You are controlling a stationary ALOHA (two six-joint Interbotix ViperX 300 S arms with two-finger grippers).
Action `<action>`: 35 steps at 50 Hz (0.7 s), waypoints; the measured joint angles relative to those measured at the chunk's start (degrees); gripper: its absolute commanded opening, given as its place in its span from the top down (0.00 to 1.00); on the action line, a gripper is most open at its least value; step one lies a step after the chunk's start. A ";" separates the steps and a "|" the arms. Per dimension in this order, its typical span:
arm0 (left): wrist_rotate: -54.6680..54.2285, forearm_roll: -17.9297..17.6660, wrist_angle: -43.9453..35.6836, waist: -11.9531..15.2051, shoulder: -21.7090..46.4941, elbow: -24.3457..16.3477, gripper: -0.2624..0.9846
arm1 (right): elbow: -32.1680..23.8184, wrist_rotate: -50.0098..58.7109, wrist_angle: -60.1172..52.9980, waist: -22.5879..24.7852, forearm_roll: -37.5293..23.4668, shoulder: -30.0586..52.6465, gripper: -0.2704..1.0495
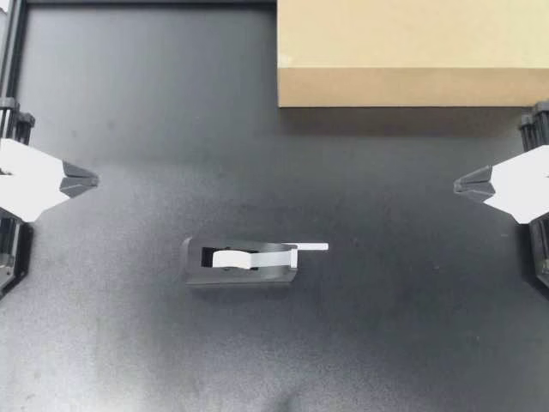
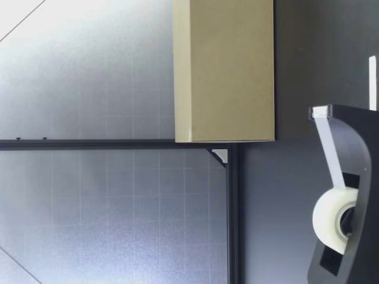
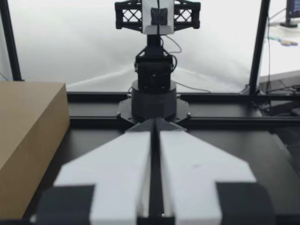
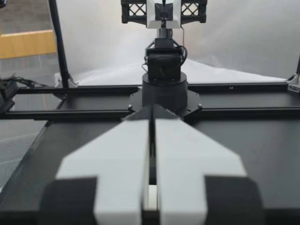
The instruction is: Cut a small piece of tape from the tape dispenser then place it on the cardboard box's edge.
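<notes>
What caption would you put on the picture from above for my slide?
Left gripper and right gripper, both shut, flank the tape dispenser; the box sits apart at the table's edge.

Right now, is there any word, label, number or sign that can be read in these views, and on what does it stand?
No text can be read.
The cardboard box, tape dispenser and tape roll: plain, no print.
The dark patch on the white gripper atop the opposite arm, in both wrist views: its black fingertips, no print.
</notes>
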 measured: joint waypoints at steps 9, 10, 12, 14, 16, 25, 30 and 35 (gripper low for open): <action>0.35 0.09 -1.41 0.79 0.09 0.00 0.89 | -0.53 0.00 -0.97 -0.09 0.09 0.97 0.89; 0.35 0.09 -1.67 0.79 0.09 0.09 0.89 | -0.70 0.00 -1.14 -0.09 0.00 1.32 0.89; 0.44 0.00 -2.02 0.79 0.09 0.26 0.89 | -1.49 -0.09 -1.41 -0.09 0.00 2.20 0.89; 0.53 0.00 -2.29 0.79 0.18 0.35 0.89 | -2.46 0.00 -1.58 0.00 0.09 3.52 0.89; 0.53 0.09 -2.46 0.79 0.35 0.62 0.89 | -3.60 0.00 -1.58 -0.18 0.00 5.19 0.89; 0.53 0.09 -2.90 0.79 1.14 1.14 0.89 | -11.60 0.35 0.26 -1.32 2.02 18.37 0.89; 0.53 0.09 -2.90 0.79 1.49 1.49 0.89 | -16.61 0.35 3.25 -1.58 3.52 25.75 0.89; 0.53 0.00 -2.90 0.79 1.58 1.76 0.89 | -22.24 0.44 9.05 -1.67 4.66 33.22 0.89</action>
